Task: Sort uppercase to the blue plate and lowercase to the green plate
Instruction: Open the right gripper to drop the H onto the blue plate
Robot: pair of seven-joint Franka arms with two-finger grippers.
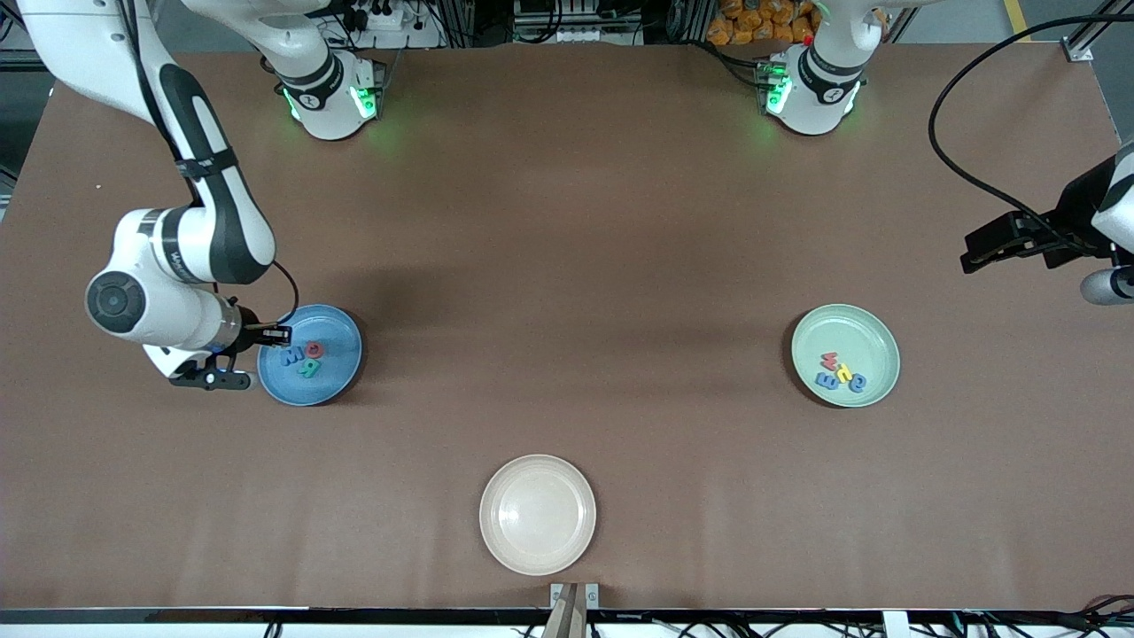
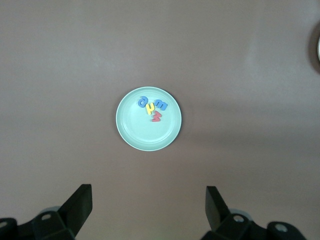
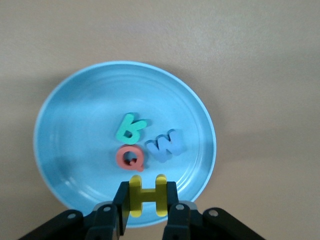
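Observation:
The blue plate (image 1: 341,341) lies toward the right arm's end and holds the teal R (image 1: 307,369), red Q (image 1: 314,349) and blue W (image 1: 291,357). My right gripper (image 1: 276,336) hangs low over that plate's rim, shut on the yellow H (image 3: 147,195). The right wrist view shows the plate (image 3: 75,130), R (image 3: 130,128), Q (image 3: 131,158) and W (image 3: 166,146). The green plate (image 1: 850,332) holds the red w (image 1: 830,360), yellow h (image 1: 844,368), blue e (image 1: 828,381) and blue m (image 1: 858,382). My left gripper (image 1: 974,259) waits open and empty, high beside the green plate (image 2: 140,132).
An empty beige plate (image 1: 538,514) lies mid-table, nearer to the front camera than both other plates. A black cable (image 1: 948,159) loops over the table at the left arm's end. Brown table surface lies between the plates.

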